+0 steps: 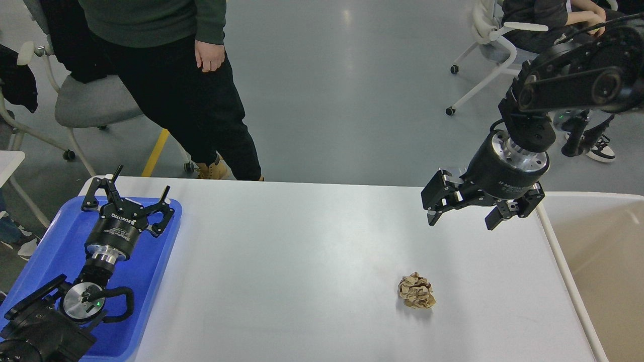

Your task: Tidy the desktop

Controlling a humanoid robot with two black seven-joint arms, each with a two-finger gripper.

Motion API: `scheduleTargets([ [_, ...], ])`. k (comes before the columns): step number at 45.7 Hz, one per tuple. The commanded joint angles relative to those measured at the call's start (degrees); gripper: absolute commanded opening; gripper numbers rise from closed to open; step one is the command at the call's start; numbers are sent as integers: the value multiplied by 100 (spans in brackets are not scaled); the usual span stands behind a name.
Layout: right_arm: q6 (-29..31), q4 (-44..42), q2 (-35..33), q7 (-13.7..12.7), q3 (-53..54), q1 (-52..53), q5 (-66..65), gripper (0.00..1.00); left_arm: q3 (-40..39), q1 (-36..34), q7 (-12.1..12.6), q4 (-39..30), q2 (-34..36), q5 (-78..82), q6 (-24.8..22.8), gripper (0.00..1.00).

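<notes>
The white desktop (312, 251) fills the middle of the head view. A crumpled ball of brown paper (416, 291) lies on it toward the right front. My right gripper (460, 218) hangs open above the desktop, up and to the right of the ball, with nothing between its fingers. My left gripper (136, 188) is open over the blue tray (151, 281) at the left edge, empty as well.
A beige white-rimmed bin (604, 261) stands against the desktop's right side. A person in dark trousers (201, 100) stands just behind the far edge at the left. Office chairs (85, 100) and a seated person are further back on the grey floor.
</notes>
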Motion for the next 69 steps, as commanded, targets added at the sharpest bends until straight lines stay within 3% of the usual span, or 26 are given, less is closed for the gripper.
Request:
scheduleTargets([
  [1, -4, -80, 1, 0, 0, -12, 24, 100, 0, 1, -1, 0, 0, 0, 0, 99],
  [28, -13, -300, -245, 0, -88, -38, -55, 100, 0, -8, -1, 0, 0, 0, 0, 99],
  [35, -48, -344, 9, 0, -70, -82, -99, 100, 0, -8, 8, 0, 0, 0, 0, 99],
  [42, -478, -493, 388, 0, -70, -240, -99, 100, 0, 0, -1, 0, 0, 0, 0, 99],
  [51, -531, -1002, 871, 0, 53, -767, -81, 100, 9, 0, -1, 0, 0, 0, 0, 99],
  [69, -874, -2102, 898, 17, 228, -1813, -72, 100, 0, -8, -1, 0, 0, 0, 0, 99],
])
